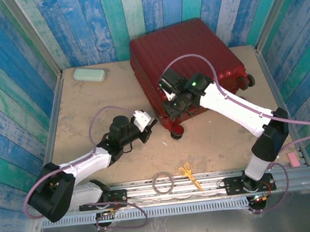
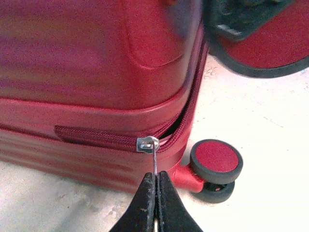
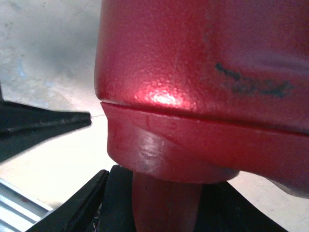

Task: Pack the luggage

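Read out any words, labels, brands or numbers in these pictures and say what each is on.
None can be read.
Dark mark on the luggage shell: too blurred to tell lettering from a scuff.
Zipper pull: no legible brand.

Luggage (image 1: 187, 51): glossy deep red, ribbed shell; close up the surface is fine-pebbled, w/ a dark scuff (image 3: 251, 82). Wheels (image 2: 216, 162): red hub, black tyre. Zip tape (image 2: 96, 137) red, same as shell; zip pull (image 2: 147, 144) silver. L gripper (image 2: 155, 178) black. Arms (image 1: 87, 163) white w/ black joints; cables (image 1: 101, 113) pale purple; LED (image 1: 194, 82) on R arm green. Table (image 1: 97, 100) beige, faintly mottled. Walls (image 1: 77, 24): vertical planks, blue/teal/white, weathered-paint look. Block (image 1: 89, 75) pale mint green. Scissors (image 1: 188, 175): yellow-orange handles. Ring (image 1: 163, 182) grey. Small item (image 1: 293, 159) pink. Rail (image 1: 174, 189) silver-grey.
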`<state>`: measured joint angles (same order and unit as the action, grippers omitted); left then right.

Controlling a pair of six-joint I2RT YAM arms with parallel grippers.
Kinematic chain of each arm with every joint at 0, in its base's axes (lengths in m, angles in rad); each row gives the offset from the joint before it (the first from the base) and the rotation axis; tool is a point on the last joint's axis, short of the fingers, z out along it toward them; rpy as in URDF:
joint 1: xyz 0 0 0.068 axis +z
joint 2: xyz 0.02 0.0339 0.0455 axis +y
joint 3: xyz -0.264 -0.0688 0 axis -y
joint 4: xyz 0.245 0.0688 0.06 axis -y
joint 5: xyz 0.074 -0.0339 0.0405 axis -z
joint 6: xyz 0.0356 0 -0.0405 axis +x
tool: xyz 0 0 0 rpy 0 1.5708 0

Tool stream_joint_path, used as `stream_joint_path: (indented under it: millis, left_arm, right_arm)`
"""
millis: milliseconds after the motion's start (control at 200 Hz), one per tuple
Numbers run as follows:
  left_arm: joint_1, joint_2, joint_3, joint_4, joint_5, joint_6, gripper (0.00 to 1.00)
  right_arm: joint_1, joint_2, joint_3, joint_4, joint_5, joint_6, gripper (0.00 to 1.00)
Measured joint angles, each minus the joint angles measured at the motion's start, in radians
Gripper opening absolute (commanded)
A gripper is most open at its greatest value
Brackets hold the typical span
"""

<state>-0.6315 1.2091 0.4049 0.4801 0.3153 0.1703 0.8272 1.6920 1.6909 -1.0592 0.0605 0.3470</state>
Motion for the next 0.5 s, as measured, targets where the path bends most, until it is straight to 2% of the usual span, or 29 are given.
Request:
stream_joint_path:
  millis: [270,501]
  left_arm:
    - [-0.121,0.010,-0.086,0.179,-0.176,-0.019,0.00]
    - [-0.232,0.128,-0.092,0.354,-0.281,-0.030,0.00]
  right_arm:
    - [-0.008,0.026,0.028,-0.022,-0.057,0.040,0.00]
    - [-0.011,0.031,0.028,-0.005,-0.108,0.080,0.00]
